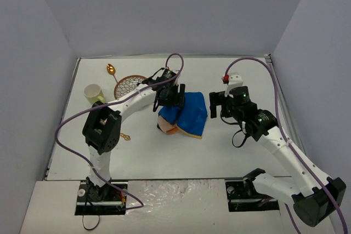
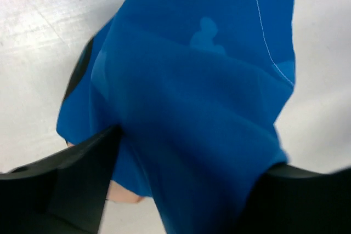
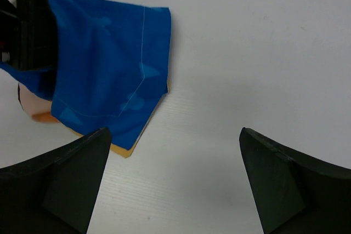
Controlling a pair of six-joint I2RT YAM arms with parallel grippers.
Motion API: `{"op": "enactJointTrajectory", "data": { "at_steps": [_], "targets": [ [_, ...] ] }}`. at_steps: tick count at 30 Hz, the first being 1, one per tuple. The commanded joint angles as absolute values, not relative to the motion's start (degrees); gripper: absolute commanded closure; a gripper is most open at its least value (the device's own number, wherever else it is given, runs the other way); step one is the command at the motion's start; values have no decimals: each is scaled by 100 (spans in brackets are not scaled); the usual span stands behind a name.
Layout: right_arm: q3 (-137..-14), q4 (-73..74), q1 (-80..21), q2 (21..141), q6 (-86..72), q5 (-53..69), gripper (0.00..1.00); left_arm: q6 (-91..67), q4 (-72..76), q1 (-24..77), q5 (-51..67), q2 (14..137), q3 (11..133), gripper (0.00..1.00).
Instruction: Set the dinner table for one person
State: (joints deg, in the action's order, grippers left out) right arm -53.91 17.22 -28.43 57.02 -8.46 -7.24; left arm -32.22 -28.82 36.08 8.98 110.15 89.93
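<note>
The step in hand looks like laying the placemat (image 1: 189, 114), the first thing a single setting needs. The mat sits near the middle of the white counter (image 1: 181, 157), between the two arms. It is not flat: the blue cloth is bunched and folded over itself, and a pale orange underside shows at its near-left corner.

The left gripper (image 1: 167, 102) is right over the left part of the mat. In the left wrist view its fingers (image 2: 60, 190) stand well apart with a ridge of cloth rising between them, so nothing is clamped. The right gripper (image 1: 215, 104) hovers just beside the mat's right edge, over bare counter, jaws wide apart and empty.

The rest of the tableware waits at the far left of the counter: a patterned plate (image 1: 130, 85), a pale cup (image 1: 93, 92) beside it and a gold spoon (image 1: 111, 69) behind. A small gold piece of cutlery (image 1: 125, 135) lies near the left arm, too small to name.

The next move probably calls for spreading the cloth. Each gripper would take an opposite edge or corner low against the counter and draw it outward until the fold opens. The right one must shift left to reach the hem. Thin cloth is easy to miss or drag — a pinch at the very edge seems safest.
</note>
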Motion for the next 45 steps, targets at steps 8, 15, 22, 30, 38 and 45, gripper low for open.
{"op": "enactJointTrajectory", "data": {
  "at_steps": [8,15,22,30,38,45],
  "targets": [
    [-5338,1115,-3785,6951,-356,-752,5,-2628,-3189,3288,325,9681,10004,3],
    [-5216,711,-4021,7771,-454,-399,15,-2653,-3329,3158,-4,8525,8957,3],
    [-5440,627,-4823,8594,-568,-968,13,-2938,-3437,3036,-436,7479,7614,3],
    [-5612,598,-5014,9442,-918,-1826,13,-3195,-3542,2914,-378,6966,6787,3],
    [-5736,555,-5019,9783,-1050,-2280,23,-3030,-3535,2902,-353,6772,6554,3],
    [-5748,501,-5014,9835,-1085,-2412,52,-2887,-3450,2900,-268,6667,6289,3]
  ]
}}
